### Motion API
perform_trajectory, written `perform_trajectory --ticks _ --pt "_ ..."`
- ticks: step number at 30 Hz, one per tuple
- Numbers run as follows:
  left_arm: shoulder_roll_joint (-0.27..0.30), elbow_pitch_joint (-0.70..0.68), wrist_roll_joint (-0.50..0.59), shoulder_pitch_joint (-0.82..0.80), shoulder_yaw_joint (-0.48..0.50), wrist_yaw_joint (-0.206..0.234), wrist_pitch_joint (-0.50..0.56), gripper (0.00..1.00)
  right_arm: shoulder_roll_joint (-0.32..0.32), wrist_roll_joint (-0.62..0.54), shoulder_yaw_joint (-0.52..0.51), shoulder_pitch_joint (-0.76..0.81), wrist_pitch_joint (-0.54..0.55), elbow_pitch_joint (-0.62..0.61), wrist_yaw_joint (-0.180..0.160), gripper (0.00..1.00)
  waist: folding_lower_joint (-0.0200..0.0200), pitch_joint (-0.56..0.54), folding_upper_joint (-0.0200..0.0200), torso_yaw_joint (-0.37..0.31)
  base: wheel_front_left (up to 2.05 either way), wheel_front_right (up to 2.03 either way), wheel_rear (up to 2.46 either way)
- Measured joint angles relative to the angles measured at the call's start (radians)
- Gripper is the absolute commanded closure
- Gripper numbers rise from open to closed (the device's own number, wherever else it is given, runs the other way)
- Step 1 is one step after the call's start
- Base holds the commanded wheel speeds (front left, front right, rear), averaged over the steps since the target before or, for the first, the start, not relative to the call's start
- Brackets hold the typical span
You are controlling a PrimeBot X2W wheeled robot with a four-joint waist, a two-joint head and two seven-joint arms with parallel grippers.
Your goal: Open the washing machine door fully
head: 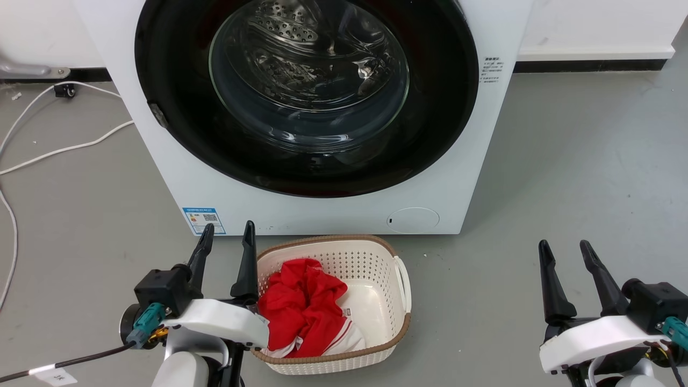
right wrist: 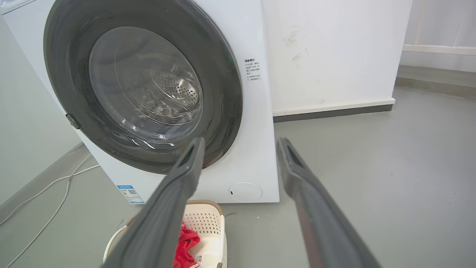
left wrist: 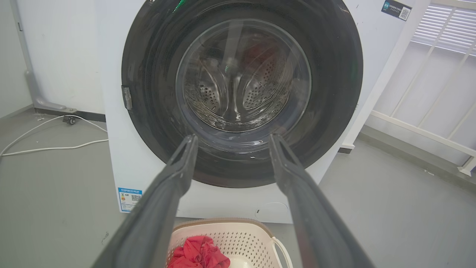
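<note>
The washing machine (head: 161,161) is a white front-loader facing me. Its washing machine door (head: 430,134) is a round glossy black ring with a clear glass bowl, lying flat against the front, with a small grey latch tab (head: 157,115) on its left rim. The same door (left wrist: 334,93) shows in the left wrist view, and the door (right wrist: 67,82) again in the right wrist view. My left gripper (head: 228,230) stands open at the lower left, short of the machine. Over at the lower right my right gripper (head: 566,248) is open too, holding nothing.
A white perforated laundry basket (head: 400,279) holding a red garment (head: 301,306) sits on the grey floor just before the machine, beside my left gripper. White cables (head: 64,148) trail on the floor at left. A white wall (right wrist: 334,56) runs behind and right.
</note>
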Motion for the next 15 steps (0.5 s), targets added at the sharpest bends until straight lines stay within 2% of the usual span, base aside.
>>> perform_trajectory --ticks 15 --pt "0.000 0.012 0.122 -0.007 -0.013 0.004 -0.028 0.00 0.000 -0.116 -0.008 0.014 -0.002 -0.020 0.000 0.00 0.0000 0.006 0.0000 0.003 0.00 0.00 0.00"
